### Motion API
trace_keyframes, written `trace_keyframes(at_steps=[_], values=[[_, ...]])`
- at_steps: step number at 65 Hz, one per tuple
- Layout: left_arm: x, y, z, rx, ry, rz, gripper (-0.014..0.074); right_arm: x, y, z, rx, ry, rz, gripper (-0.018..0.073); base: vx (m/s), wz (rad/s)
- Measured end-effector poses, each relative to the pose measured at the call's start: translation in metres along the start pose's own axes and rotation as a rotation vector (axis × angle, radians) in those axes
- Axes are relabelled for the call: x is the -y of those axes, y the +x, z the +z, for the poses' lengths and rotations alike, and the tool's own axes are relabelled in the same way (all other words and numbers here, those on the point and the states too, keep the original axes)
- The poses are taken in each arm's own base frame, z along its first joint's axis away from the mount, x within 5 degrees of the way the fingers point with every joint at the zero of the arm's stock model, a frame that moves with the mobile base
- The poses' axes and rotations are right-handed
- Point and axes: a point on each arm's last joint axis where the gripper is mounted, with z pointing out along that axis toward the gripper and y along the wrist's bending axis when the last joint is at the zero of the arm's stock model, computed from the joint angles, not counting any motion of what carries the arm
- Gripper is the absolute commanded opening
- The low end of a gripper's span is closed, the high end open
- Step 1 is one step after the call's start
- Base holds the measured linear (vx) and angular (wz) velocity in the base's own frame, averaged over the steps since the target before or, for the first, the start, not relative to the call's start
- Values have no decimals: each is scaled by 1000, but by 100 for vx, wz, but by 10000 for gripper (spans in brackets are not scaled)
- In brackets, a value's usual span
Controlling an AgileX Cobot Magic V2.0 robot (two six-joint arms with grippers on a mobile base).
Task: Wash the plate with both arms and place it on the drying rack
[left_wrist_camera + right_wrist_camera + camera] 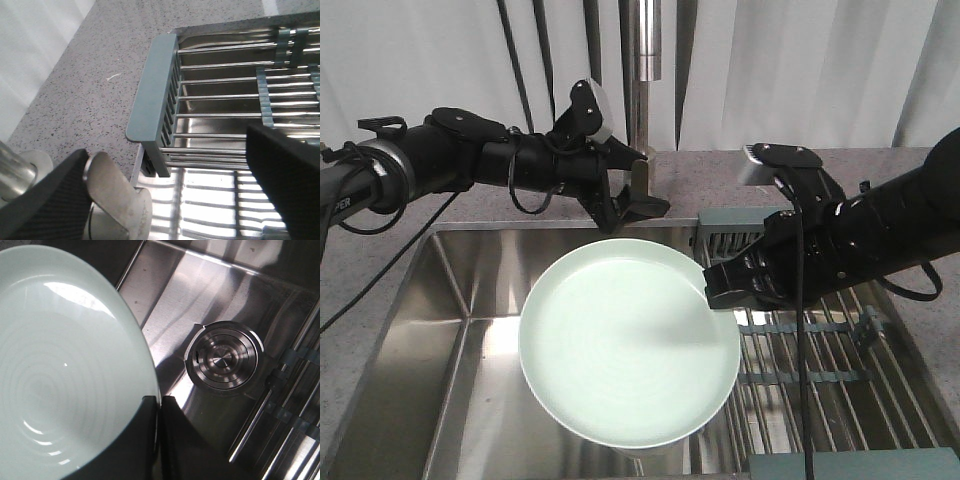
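1. There was one mint-green plate
2. There were two black arms, the left arm and the right arm
3. Two grippers showed, the left gripper and the right gripper
4. Two light-grey boxes sat near the wrists
5. One steel sink held one round drain
6. One faucet stood with one handle
7. One drying rack had two grey-green end pieces
8. One speckled countertop lay around
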Motion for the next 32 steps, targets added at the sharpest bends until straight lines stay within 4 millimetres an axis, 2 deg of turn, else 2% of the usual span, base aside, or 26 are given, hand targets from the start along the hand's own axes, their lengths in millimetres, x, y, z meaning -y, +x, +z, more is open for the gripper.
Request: trace_keyframes(at_steps=[32], values=[[11,2,1,7,125,-14,587,0,0,0,0,0,0,-1,0,0]])
